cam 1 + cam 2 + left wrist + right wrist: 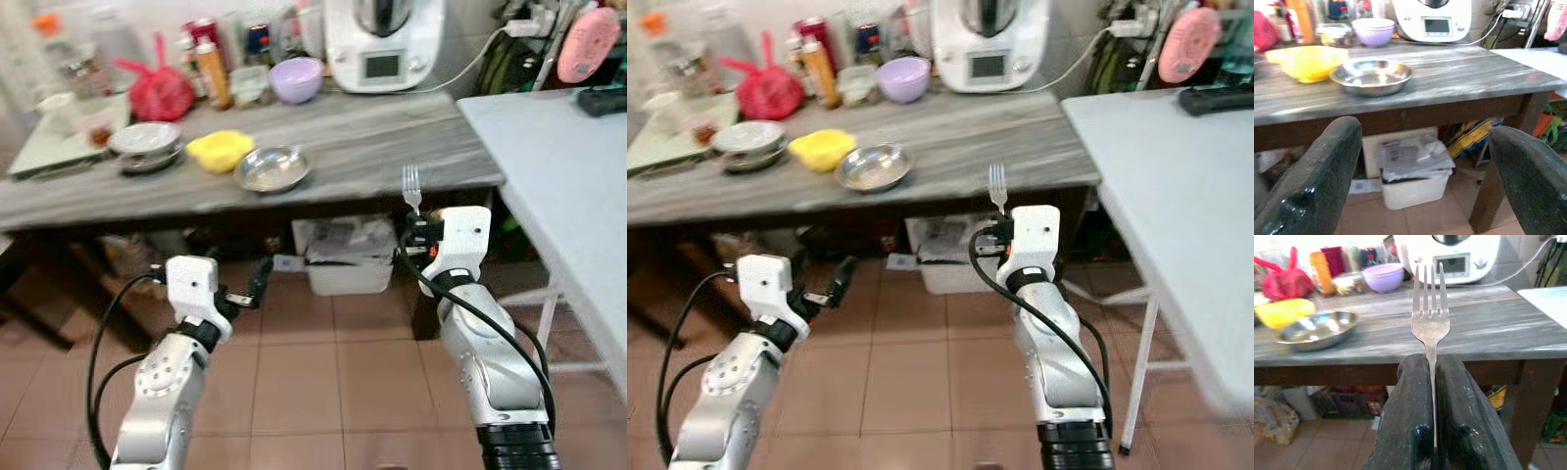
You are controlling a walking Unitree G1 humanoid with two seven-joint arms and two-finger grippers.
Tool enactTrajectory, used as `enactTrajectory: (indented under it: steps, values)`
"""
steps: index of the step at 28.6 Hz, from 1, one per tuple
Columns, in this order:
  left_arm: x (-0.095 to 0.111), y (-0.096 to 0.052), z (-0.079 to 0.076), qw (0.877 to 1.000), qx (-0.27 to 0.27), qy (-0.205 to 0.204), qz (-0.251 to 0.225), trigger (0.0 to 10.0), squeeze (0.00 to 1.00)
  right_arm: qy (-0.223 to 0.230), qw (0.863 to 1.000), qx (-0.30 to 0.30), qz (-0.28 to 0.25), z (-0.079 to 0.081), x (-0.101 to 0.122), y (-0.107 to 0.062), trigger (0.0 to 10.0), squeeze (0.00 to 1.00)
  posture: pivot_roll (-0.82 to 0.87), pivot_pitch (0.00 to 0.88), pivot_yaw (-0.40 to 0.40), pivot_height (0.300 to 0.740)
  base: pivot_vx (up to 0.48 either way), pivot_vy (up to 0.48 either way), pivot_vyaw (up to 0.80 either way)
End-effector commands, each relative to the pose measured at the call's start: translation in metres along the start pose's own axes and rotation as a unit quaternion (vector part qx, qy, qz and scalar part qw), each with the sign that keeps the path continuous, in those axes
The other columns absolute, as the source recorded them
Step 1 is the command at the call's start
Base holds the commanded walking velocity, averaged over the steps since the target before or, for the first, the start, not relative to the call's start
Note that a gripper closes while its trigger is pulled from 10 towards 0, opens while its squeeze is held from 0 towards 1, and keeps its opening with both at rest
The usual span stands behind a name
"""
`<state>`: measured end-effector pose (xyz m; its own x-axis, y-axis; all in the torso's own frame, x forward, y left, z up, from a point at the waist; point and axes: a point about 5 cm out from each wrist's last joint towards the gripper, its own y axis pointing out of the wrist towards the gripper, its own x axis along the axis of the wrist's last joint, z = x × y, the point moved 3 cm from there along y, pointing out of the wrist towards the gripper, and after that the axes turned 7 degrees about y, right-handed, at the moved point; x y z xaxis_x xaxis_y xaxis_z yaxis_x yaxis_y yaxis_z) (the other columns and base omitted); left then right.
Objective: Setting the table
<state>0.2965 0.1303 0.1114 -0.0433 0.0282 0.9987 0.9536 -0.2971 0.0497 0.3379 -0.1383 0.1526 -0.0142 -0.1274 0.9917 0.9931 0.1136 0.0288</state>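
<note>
— Where's the fork?

— My right tool (1432, 382) is clamped on its handle; the fork (1430, 308) stands prongs up, in front of the bench's (392, 147) near edge. My left tool (1425, 166) is spread wide and carries nothing.

— How far along are we?

— Early, I'd judge. The steel bowl (273, 167), yellow bowl (219, 150) and stacked plates (145, 143) sit grouped toward the bench's left end, and the white table (558, 166) on my right has no place laid.

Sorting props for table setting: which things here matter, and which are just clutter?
Job: fork clamped in right gripper, steel bowl, yellow bowl, stacked plates.
Clutter: red bag, kitchen machine, bin.
</note>
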Motion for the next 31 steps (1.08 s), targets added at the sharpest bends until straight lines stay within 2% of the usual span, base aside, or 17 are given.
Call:
enactTrajectory:
  steps: [1,20,31]
  values:
    - [0.004,-0.0012,0.0048,1.0,0.001,0.012,-0.005,10.0,0.0,0.004,1.0,0.001,-0.01,0.0019,0.0055,0.0016,10.0,0.0,-0.14,0.05,0.089,0.74,0.48,0.0,0.0]
    - [0.0032,-0.0009,0.0001,1.0,-0.01,0.018,0.0,10.0,0.0,0.006,1.0,-0.001,-0.007,0.0022,0.0036,0.0009,10.0,0.0,-0.13,0.053,0.093,0.74,0.473,0.0,0.0]
    - [0.0004,-0.0023,0.0025,1.0,-0.003,0.025,0.015,10.0,0.0,0.01,1.0,0.0,-0.007,0.0038,0.0028,0.0014,10.0,0.0,-0.13,0.051,0.092,0.74,0.0,0.0,0.0]
